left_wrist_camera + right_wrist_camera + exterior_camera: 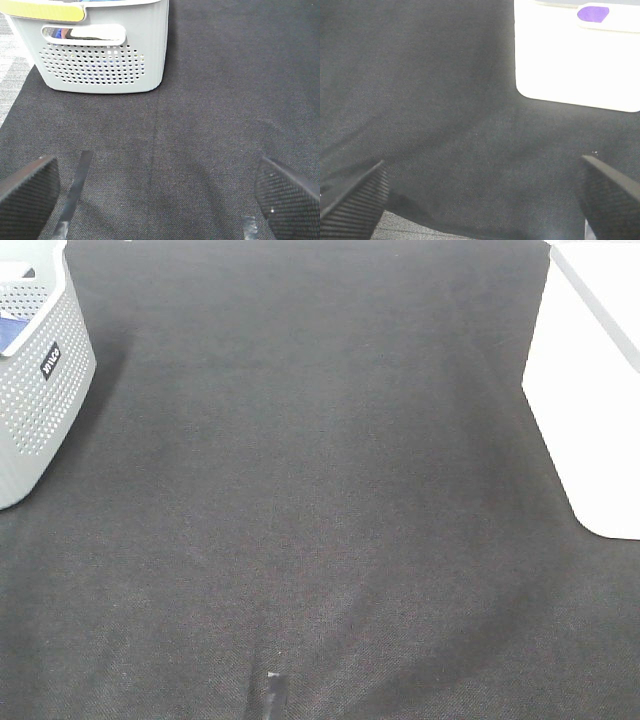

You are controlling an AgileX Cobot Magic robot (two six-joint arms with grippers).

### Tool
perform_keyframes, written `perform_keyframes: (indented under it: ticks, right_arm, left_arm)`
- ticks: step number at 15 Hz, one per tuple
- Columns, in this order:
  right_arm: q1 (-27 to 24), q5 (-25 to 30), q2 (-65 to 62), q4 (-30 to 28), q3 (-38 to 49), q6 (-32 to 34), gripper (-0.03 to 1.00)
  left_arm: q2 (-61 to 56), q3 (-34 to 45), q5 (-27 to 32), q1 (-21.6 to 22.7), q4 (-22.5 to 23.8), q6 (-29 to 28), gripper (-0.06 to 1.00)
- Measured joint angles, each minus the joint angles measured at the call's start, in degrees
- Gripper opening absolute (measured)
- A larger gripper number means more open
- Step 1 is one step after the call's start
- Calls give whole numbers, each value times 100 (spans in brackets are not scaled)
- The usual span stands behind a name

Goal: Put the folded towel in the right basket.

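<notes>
- Left gripper (155, 200): jaws spread wide, holding nothing
- Right gripper (480, 200): jaws spread, holding nothing
- Folded towel: cannot be made out
- White right basket (590, 390) and perforated grey basket (35, 390) at opposite counter (300, 490) edges

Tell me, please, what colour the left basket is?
Light grey with small holes, clearest in the left wrist view.

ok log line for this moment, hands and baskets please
left hand: open, empty | right hand: open, empty | grey perforated plastic basket: left | white plastic basket: right | folded towel: not visible
</notes>
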Motion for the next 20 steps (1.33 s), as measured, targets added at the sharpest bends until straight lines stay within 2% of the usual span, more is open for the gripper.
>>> perform_keyframes:
  ticks: [4, 13, 15, 18, 20]
  right_arm:
    - [0, -126, -40, 80, 407, -6, 96]
    - [-52, -195, -40, 178, 430, -80, 96]
    - [-206, -195, -40, 178, 430, -103, 96]
    - [-968, -195, -40, 178, 430, -115, 96]
    - [-1094, -201, -40, 178, 430, -120, 96]
  left_arm:
    - [0, 0, 0, 0, 0, 0, 99]
    - [0, 0, 0, 0, 0, 0, 99]
    - [0, 0, 0, 0, 0, 0, 99]
    - [0, 0, 0, 0, 0, 0, 99]
    - [0, 0, 0, 0, 0, 0, 99]
